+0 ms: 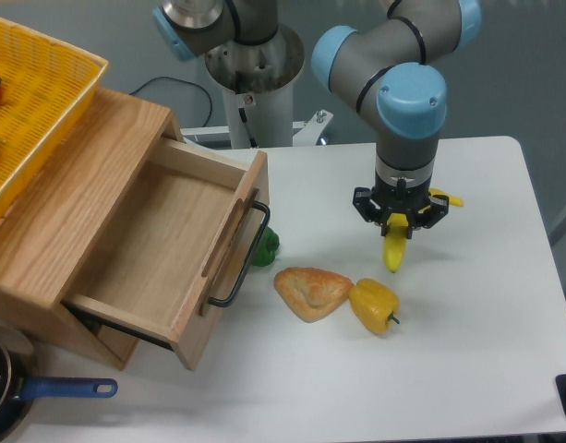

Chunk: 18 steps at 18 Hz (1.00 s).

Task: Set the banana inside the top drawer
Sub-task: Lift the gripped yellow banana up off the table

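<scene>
The banana (394, 251) is long and bright yellow. It is held in my gripper (400, 220) over the right half of the white table, with one end pointing toward the front and the other end sticking out to the right. My gripper points straight down and is shut on the banana's middle. I cannot tell whether the banana touches the table. The top drawer (153, 240) of the light-oak cabinet stands pulled open at the left. It is empty inside, and its black bar handle (246, 259) faces the table's middle.
A yellow bell pepper (375, 305) and a tan pastry (311, 292) lie just in front of the banana. A green pepper (265, 246) sits by the drawer handle. A yellow mesh basket (38, 88) rests on the cabinet. A pan with a blue handle (66, 389) is at the front left.
</scene>
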### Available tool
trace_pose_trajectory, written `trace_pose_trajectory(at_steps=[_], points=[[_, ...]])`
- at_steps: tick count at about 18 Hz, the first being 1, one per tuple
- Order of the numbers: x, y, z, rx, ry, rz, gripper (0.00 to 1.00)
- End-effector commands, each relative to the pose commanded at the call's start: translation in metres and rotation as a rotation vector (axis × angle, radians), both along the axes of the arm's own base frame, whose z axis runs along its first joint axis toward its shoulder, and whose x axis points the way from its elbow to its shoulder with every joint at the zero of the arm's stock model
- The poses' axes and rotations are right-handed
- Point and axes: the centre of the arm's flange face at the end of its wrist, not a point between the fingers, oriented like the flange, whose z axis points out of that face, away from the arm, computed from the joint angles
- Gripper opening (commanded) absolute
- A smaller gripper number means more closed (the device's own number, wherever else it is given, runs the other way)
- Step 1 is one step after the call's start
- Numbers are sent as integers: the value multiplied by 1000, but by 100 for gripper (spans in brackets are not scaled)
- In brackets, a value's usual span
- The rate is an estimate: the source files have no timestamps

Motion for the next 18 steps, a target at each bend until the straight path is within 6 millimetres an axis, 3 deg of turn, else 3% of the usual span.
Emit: trace_pose_trajectory(at_steps=[6,10,12,18], points=[[20,-7,29,-17,-64,25,9],[26,-2,45,-33,-104,56,9],[38,2,64,-31,-106,62,9],[65,11,91,25,-133,106,9]])
